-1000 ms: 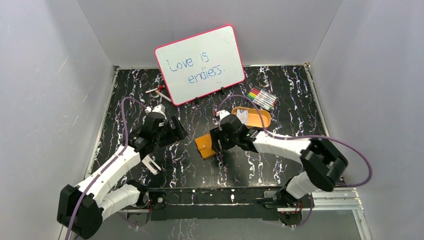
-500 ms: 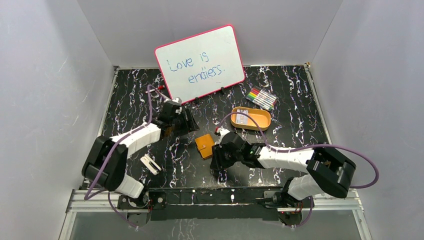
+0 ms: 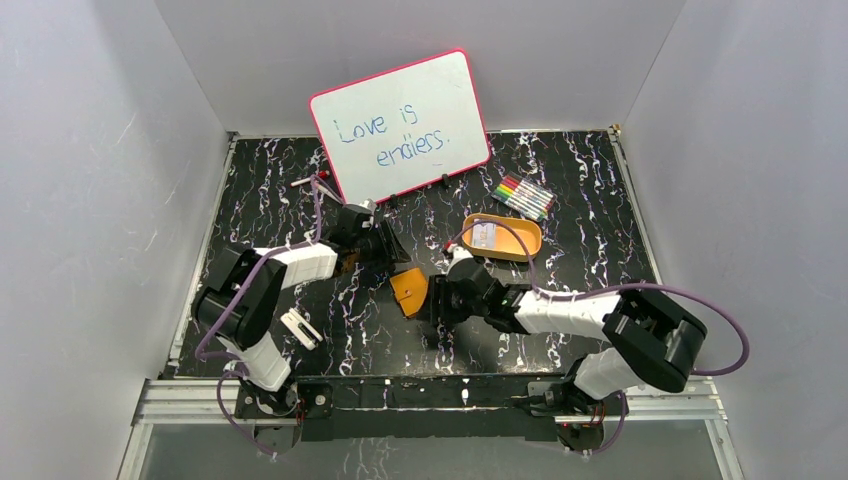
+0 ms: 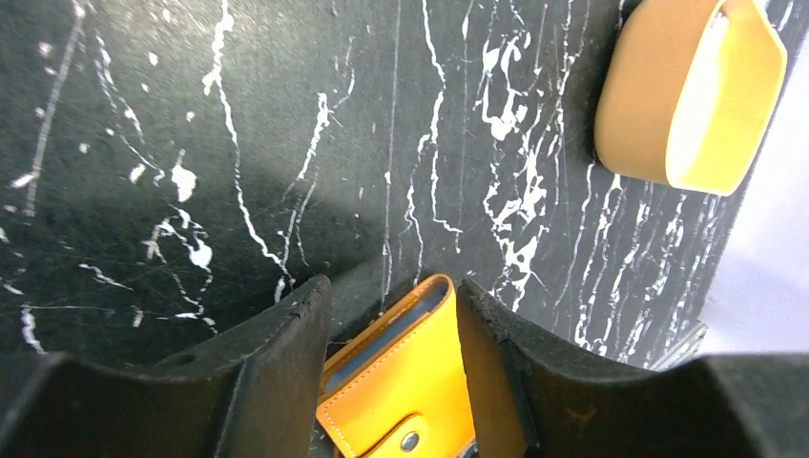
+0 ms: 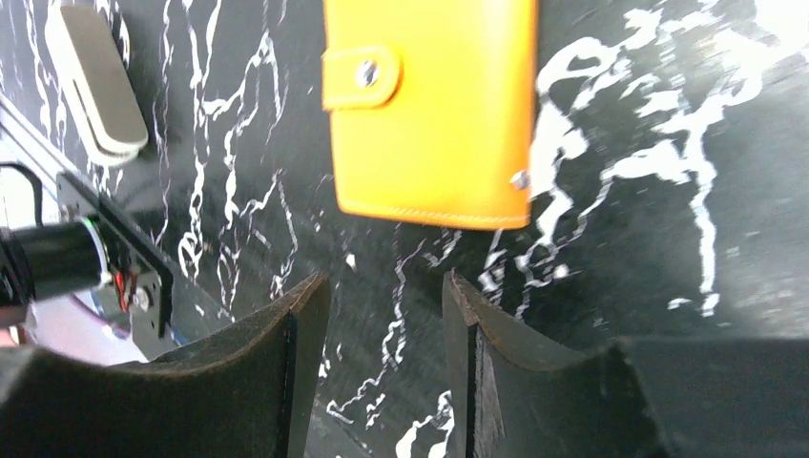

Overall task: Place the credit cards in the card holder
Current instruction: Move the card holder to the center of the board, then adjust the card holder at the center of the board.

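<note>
The orange card holder point(image 3: 408, 291) sits mid-table, folded, snap tab outward, and lies flat. My left gripper point(image 3: 391, 252) reaches it from the back left. In the left wrist view the card holder point(image 4: 412, 382) fills the gap of the left gripper point(image 4: 391, 283), not gripped yet. My right gripper point(image 3: 441, 303) is just right of the holder. Its fingers stand open with only table between them, the card holder point(image 5: 429, 114) beyond the right gripper point(image 5: 386, 283). One pale credit card point(image 3: 484, 235) lies in the orange tray.
The orange oval tray point(image 3: 520, 240) stands back right of the holder, tray point(image 4: 658, 95) also ahead of the left fingers. A pink-rimmed whiteboard point(image 3: 400, 128) leans at the back, coloured markers point(image 3: 523, 197) to its right. A white clip-like object point(image 3: 298, 328) lies front left.
My left gripper has swung right to the card holder and narrowed around it. The holder still lies flat, unmoved. The right gripper drew back, now just beside it.
</note>
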